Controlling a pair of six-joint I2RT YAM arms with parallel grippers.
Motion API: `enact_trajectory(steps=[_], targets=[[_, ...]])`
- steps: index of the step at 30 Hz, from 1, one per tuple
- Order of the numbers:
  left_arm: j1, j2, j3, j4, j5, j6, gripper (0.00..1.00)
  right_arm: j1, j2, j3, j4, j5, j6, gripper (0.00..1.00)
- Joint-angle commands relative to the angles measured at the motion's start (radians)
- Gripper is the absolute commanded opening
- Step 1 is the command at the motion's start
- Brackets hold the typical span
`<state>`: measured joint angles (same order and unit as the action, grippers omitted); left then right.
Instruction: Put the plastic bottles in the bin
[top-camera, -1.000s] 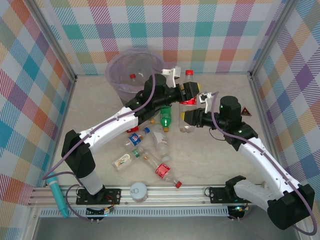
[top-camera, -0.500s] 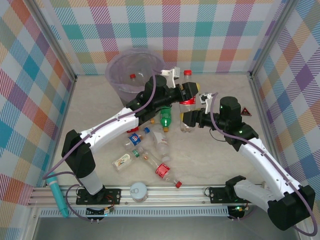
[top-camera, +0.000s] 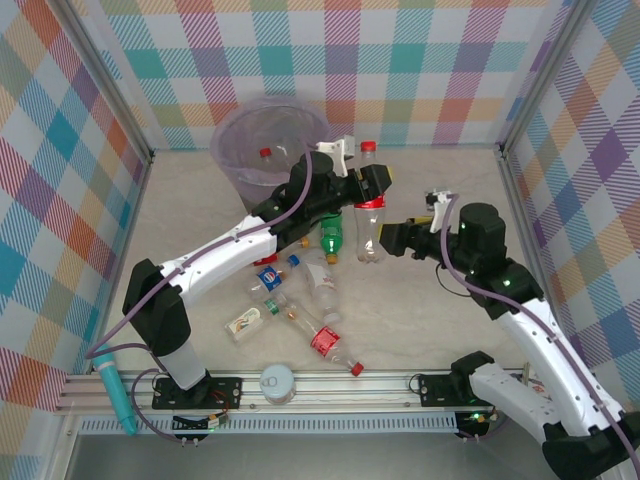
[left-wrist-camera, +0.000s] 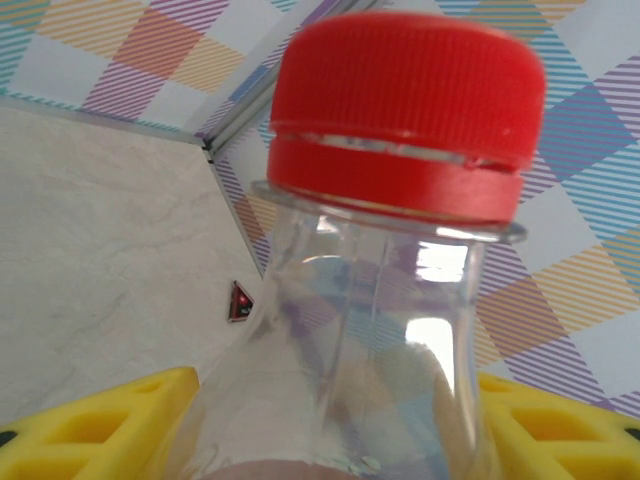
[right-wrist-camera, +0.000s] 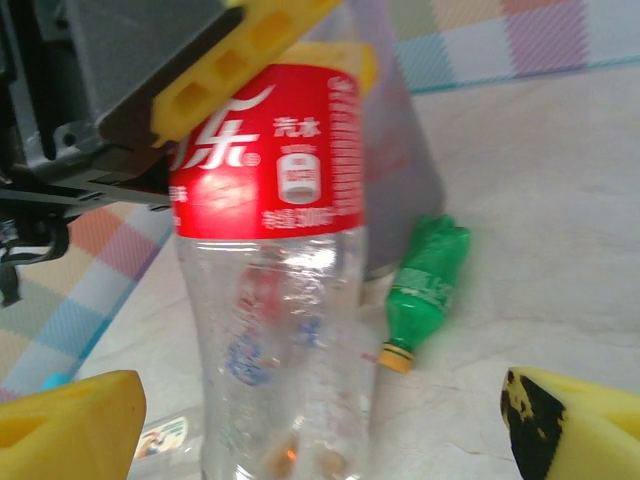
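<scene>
A clear plastic bottle (top-camera: 368, 225) with a red cap (left-wrist-camera: 405, 80) and red label (right-wrist-camera: 265, 150) hangs upright above the table. My left gripper (top-camera: 373, 186) is shut on it at the label, its yellow fingers (left-wrist-camera: 100, 425) on both sides of the shoulder. My right gripper (right-wrist-camera: 325, 430) stands open, its yellow pads (right-wrist-camera: 70, 425) wide apart from the bottle's lower body; it sits just right of the bottle (top-camera: 397, 240). The lilac-lined bin (top-camera: 268, 135) stands at the back left with a red-capped bottle (top-camera: 265, 153) inside. A green bottle (top-camera: 331, 235) lies below the left gripper.
Several more bottles lie in front of the left arm, among them a blue-labelled one (top-camera: 268, 277) and a red-labelled one (top-camera: 326, 342). A white canister (top-camera: 277, 383) stands at the near edge. A teal tool (top-camera: 118, 395) lies at the near left. Checked walls enclose the table.
My right gripper has opened off the bottle and drawn back to the right. My left gripper keeps its hold, with the bottle at about the same height.
</scene>
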<state>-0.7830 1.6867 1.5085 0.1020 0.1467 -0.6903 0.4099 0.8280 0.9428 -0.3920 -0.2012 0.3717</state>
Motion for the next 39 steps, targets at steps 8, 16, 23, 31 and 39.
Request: enact_trajectory(steps=[8,16,23,31,39], targets=[[0.057,-0.078,0.068,-0.041,-0.010,0.103,0.24,-0.005,-0.100,-0.031,0.003,0.265,0.050,0.93],[0.258,-0.118,0.225,-0.038,-0.009,0.164,0.19,-0.005,-0.096,-0.022,-0.015,0.281,0.070,0.93],[0.451,-0.165,0.187,0.113,-0.081,0.141,0.13,-0.006,-0.092,-0.015,-0.035,0.287,0.075,0.93],[0.520,-0.007,0.344,-0.025,-0.083,0.308,0.06,-0.006,-0.094,-0.002,-0.052,0.292,0.065,0.92],[0.518,0.121,0.369,-0.045,0.039,0.332,0.04,-0.006,-0.065,0.026,-0.076,0.283,0.053,0.92]])
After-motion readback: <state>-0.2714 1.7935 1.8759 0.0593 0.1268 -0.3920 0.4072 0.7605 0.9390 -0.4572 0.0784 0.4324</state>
